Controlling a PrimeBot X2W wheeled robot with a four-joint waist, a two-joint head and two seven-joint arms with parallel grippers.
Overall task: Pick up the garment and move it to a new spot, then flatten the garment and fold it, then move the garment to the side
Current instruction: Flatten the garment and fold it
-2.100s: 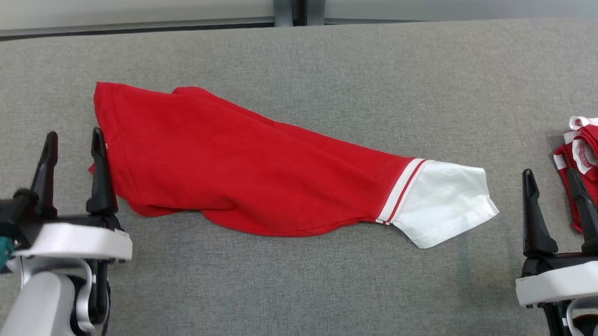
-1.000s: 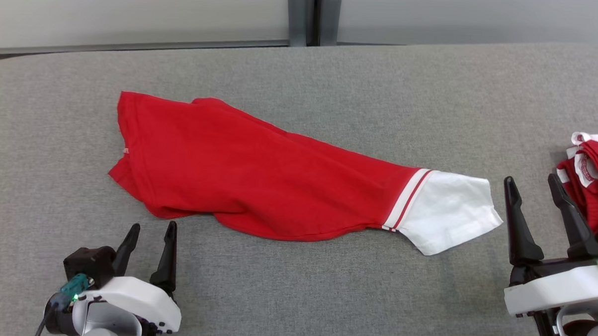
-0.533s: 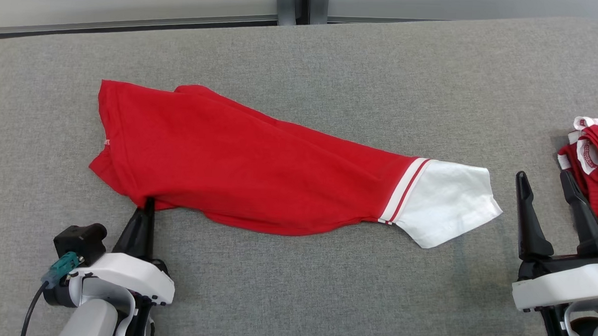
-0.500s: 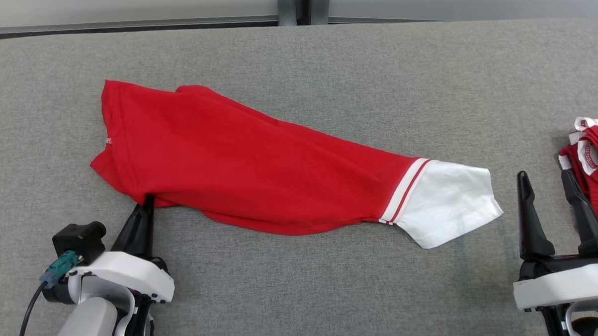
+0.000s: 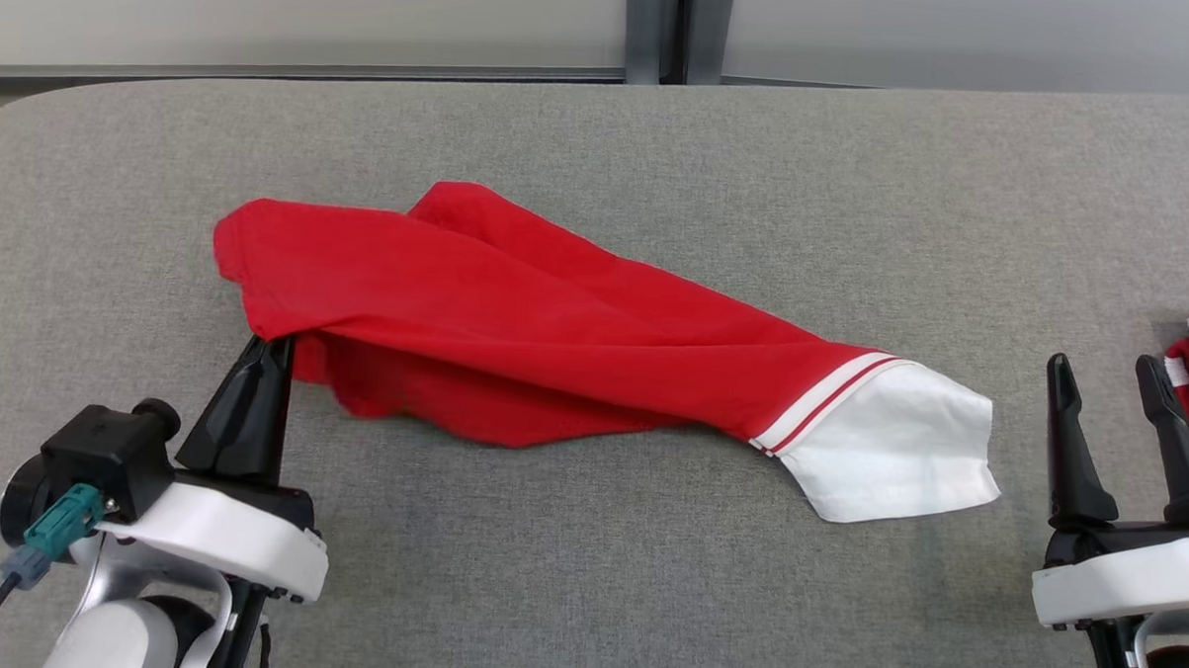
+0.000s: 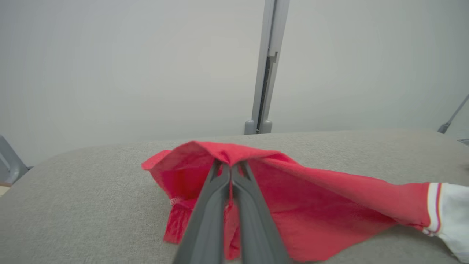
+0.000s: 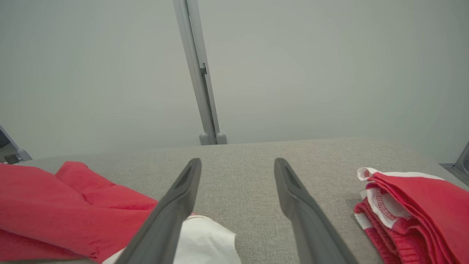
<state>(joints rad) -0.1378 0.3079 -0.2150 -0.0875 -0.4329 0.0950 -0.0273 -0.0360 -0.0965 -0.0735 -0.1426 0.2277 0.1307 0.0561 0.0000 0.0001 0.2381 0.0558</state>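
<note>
Pinching garment [image 6: 311, 220], left gripper [image 6: 231, 169]; right wrist view adds red pile [image 7: 421, 205].

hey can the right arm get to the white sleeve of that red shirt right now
Probably yes: the right gripper stands open beside the white sleeve, with bare table between them.

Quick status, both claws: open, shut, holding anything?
Left claw: shut on the near-left edge of the red garment, that edge raised off the table.
Right claw: open, holding nothing.
</note>
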